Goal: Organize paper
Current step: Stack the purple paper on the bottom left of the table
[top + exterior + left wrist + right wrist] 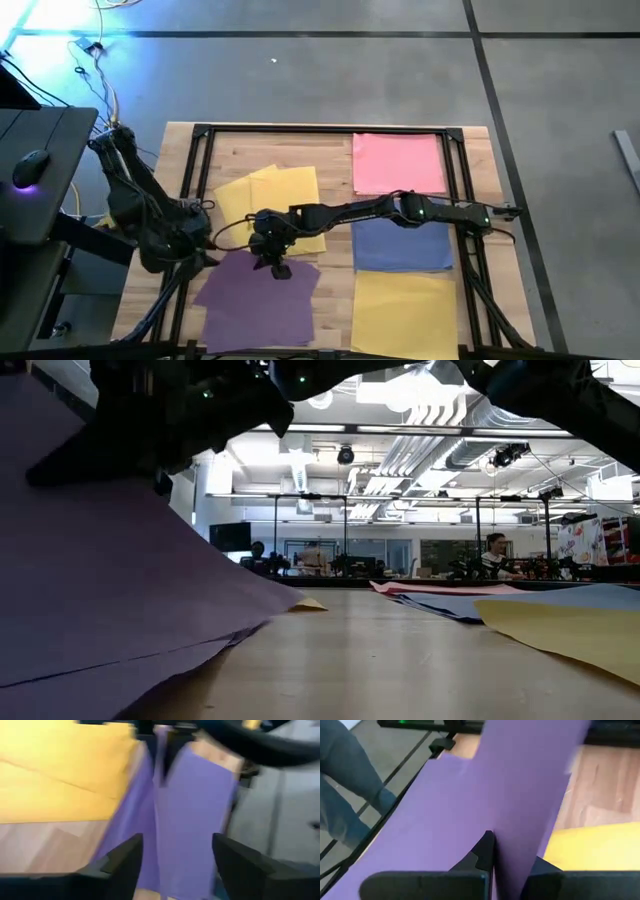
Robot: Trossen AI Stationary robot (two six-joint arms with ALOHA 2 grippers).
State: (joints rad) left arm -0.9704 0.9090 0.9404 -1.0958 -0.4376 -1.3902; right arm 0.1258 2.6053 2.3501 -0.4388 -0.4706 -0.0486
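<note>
Purple paper (110,570), nearest the low camera, slopes up from the counter (335,155), one edge lifted. Seen from above, the purple paper (262,295) lies just below a loose pair of yellow sheets (270,200) and beside a tidy column: pink sheet (398,162) farthest from it, blue sheet (400,248) in the middle, a second yellow sheet (405,310) level with it. That column suggests sheets are being squared into places, with the purple one apparently the piece in hand.

Right end effector (492,870), fingers pressed together, pinches the purple paper at the edge nearest the loose yellow pair, which explains the raised slope. Its arm stretches low across the blue sheet to reach it.

Left end effector (175,855) stands with fingers spread and empty, the purple paper running between but apart from them; its arm is folded at the counter's edge beyond the purple paper.
</note>
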